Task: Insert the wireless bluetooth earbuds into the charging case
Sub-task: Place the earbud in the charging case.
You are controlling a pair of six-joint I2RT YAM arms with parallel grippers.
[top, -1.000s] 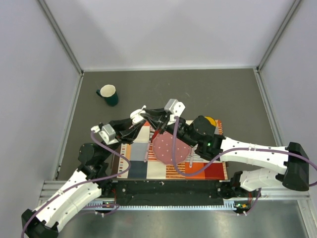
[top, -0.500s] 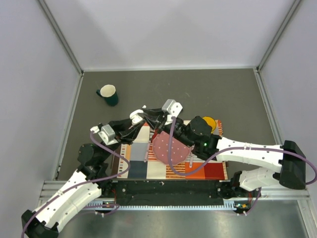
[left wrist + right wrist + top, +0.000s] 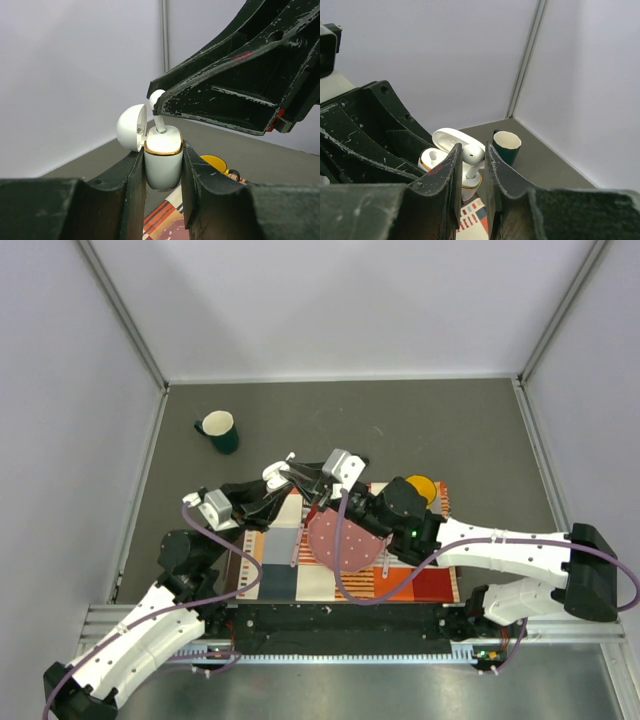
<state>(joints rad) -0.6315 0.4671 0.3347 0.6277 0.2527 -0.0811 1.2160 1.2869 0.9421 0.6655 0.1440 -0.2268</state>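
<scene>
My left gripper [image 3: 162,156] is shut on the white charging case [image 3: 162,162], holding it upright in the air with its lid [image 3: 131,127] open to the left. My right gripper [image 3: 472,150] is shut on one white earbud [image 3: 472,154], with its stem pointing down into the case's gold-rimmed opening [image 3: 470,181]. In the left wrist view the earbud [image 3: 159,122] has its stem tip inside the case, under the right fingers [image 3: 225,85]. I cannot tell if the other slot [image 3: 432,158] holds the second earbud. From above, both grippers [image 3: 283,480] [image 3: 318,490] meet over the mat's far edge.
A dark green mug [image 3: 218,430] stands at the back left, also in the right wrist view [image 3: 506,146]. A yellow mug [image 3: 422,487] sits at the far right corner of the patterned mat [image 3: 270,580]. A pink plate [image 3: 345,540] lies on the mat.
My right gripper has shifted slightly left, bringing the earbud closer onto the case. The left arm has hardly moved.
</scene>
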